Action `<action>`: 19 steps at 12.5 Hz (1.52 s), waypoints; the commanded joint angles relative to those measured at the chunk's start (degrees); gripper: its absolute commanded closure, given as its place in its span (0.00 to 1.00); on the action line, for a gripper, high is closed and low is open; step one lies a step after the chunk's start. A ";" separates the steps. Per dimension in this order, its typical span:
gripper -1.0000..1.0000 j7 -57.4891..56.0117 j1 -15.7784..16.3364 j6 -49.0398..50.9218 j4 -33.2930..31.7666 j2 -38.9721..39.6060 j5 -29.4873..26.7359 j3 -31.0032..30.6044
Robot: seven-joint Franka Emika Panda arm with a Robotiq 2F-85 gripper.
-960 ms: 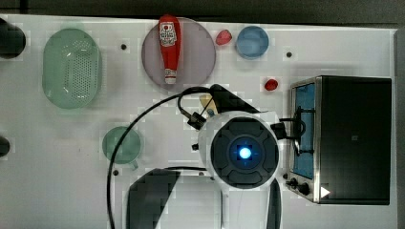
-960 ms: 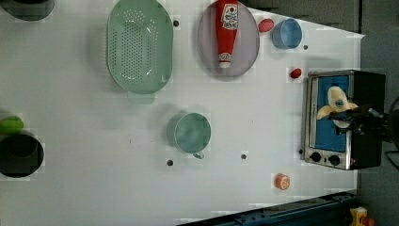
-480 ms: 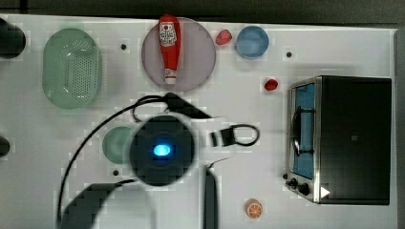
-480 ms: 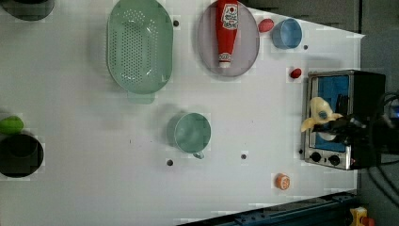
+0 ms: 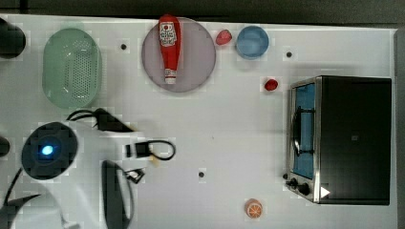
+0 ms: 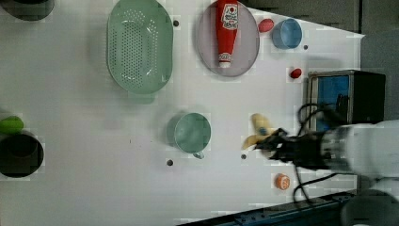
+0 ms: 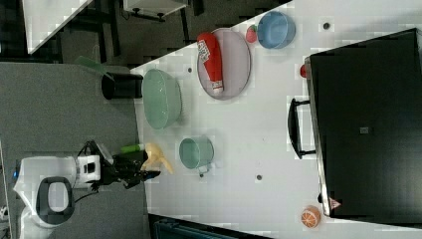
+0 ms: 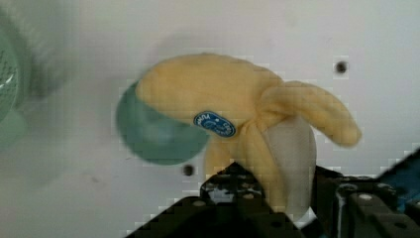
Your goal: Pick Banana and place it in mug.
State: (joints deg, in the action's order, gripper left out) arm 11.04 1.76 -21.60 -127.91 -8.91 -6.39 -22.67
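My gripper (image 8: 272, 196) is shut on the banana (image 8: 237, 114), a pale yellow plush with a blue sticker, holding it by its lower end. In the wrist view the green mug (image 8: 153, 134) lies behind the banana, partly covered by it. In the left view the banana (image 6: 260, 132) hangs at the gripper (image 6: 272, 144), to the right of the mug (image 6: 192, 133) and apart from it. In the right view the banana (image 7: 155, 157) and gripper (image 7: 142, 172) are left of the mug (image 7: 195, 152). A bit of the banana (image 5: 155, 162) peeks out beside the gripper (image 5: 143, 150) in the top view.
A green perforated basket (image 5: 71, 67) and a ketchup bottle (image 5: 169, 47) on a grey plate (image 5: 198, 62) lie at the back, with a blue bowl (image 5: 253, 42) beside them. A toaster oven (image 5: 344, 138) stands at the top view's right, with an orange slice (image 5: 253, 208) near it.
The arm has carried the banana away from the toaster oven and across the table toward the mug, leftward in the top view and the left view.
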 commanded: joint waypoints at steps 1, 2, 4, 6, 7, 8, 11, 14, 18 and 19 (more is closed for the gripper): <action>0.63 10.71 -0.15 -7.29 2.11 5.20 -1.03 -3.15; 0.63 12.97 -0.15 -9.23 2.09 7.38 -1.00 -4.26; 0.63 16.95 -0.13 -12.82 1.87 11.61 -0.93 -5.82; 0.63 18.88 -0.10 -17.84 1.01 15.52 -0.47 -6.50; 0.63 18.87 -0.09 -20.83 0.30 17.18 0.33 -6.58; 0.63 18.90 -0.09 -23.83 -0.58 18.62 1.68 -6.46; 0.63 19.66 -0.11 -29.32 -3.16 21.38 6.44 -5.46; 0.49 19.92 -0.11 -32.03 -4.73 23.53 6.84 -5.01; 0.04 19.93 -0.12 -35.16 -5.15 24.06 6.84 -5.03; 0.00 19.92 -0.13 -35.17 -5.12 23.60 6.84 -4.96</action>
State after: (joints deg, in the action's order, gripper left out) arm 29.35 1.92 -56.34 -132.94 16.09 0.02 -28.23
